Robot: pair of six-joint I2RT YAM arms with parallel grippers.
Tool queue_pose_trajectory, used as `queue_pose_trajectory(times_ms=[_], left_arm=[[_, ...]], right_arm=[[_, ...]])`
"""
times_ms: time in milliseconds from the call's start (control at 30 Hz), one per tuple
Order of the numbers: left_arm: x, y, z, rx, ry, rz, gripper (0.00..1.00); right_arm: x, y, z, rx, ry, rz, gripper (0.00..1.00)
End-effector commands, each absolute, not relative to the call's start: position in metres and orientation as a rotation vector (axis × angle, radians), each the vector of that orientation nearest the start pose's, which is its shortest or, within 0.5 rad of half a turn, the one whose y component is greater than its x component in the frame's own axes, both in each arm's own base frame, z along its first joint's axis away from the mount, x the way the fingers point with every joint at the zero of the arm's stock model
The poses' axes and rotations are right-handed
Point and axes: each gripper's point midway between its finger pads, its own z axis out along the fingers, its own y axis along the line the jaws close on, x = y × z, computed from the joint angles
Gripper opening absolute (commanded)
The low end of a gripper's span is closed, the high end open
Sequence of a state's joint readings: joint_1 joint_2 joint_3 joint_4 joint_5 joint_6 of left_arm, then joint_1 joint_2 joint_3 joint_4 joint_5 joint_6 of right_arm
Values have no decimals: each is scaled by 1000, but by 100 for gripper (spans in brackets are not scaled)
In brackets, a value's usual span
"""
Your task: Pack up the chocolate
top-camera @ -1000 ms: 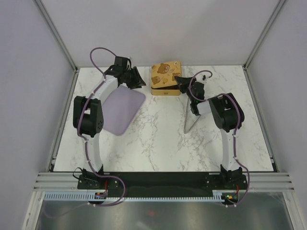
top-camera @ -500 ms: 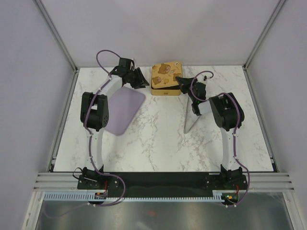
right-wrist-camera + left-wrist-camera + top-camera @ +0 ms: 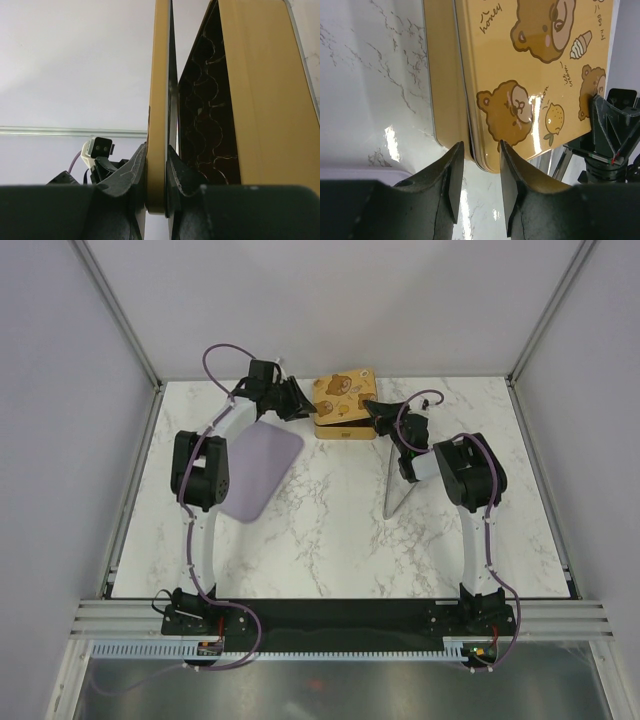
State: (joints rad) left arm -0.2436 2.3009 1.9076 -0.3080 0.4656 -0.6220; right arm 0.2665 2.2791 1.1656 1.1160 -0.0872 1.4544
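At the tabletop's (image 3: 330,540) far middle, guide the lid (image 3: 344,390) level and square with the tin (image 3: 340,429), right gripper (image 3: 157,170) clamped on its rim, left gripper (image 3: 480,155) slightly open astride its corner; chocolate unseen, probably inside.

Surfaces noted: tin lid (image 3: 530,75) is printed metal under gloss lacquer, with sharp highlights. The liner (image 3: 205,115) is dark and thin with pressed scallops; paper or plastic, cannot tell. The table (image 3: 370,75) is white marble-look, smooth and polished, with glare at lower left. The lilac board (image 3: 258,472) is smooth and matt. The left tool (image 3: 481,150) is black plastic, matt and finely grained.
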Motion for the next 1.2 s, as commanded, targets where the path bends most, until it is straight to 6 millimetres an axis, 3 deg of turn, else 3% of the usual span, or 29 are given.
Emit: queue_pose_trajectory(times_ms=[0,300,767,933,1067,1167], left_arm=[[562,-249,115,-191,2315,-1049,41],[564,-252,107,-191,2315,-1071,38],[567,-255,95,-189,2324,-1095,33],[567,-259,94,-190,2320,-1120,33],[569,-258,95,-193,2316,-1122,33],[568,-259,94,-194,2318,-1126,33]], right_arm=[[565,219,145,864,1403,1455,0],[559,225,131,881,1443,1451,6],[551,208,125,893,1470,1377,36],[549,205,131,858,1472,1355,41],[550,198,140,839,1483,1321,53],[548,193,141,843,1504,1283,55]])
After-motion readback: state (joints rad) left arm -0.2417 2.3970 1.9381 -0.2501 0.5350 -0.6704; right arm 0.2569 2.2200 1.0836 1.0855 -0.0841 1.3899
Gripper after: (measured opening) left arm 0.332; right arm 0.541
